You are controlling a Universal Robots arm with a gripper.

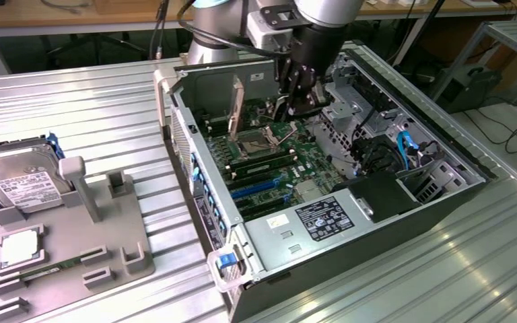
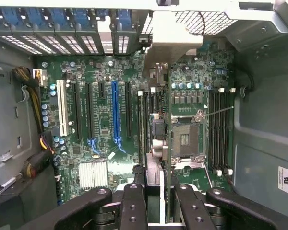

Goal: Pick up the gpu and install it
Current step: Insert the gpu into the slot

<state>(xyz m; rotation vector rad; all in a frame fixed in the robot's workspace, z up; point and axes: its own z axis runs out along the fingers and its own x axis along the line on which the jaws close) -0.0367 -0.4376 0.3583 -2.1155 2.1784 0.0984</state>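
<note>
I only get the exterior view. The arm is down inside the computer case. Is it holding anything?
Observer: Yes. In the wrist view the end effector is gripping the gpu, which shows edge-on.
Operator: Where's its shiny end?
Observer: Its silver bracket is at the far end, away from the fingers.
Operator: Is it plugged in?
Observer: It doesn't look so. It lines up between the memory slots and the CPU socket, well aside of the long blue slot.
</note>
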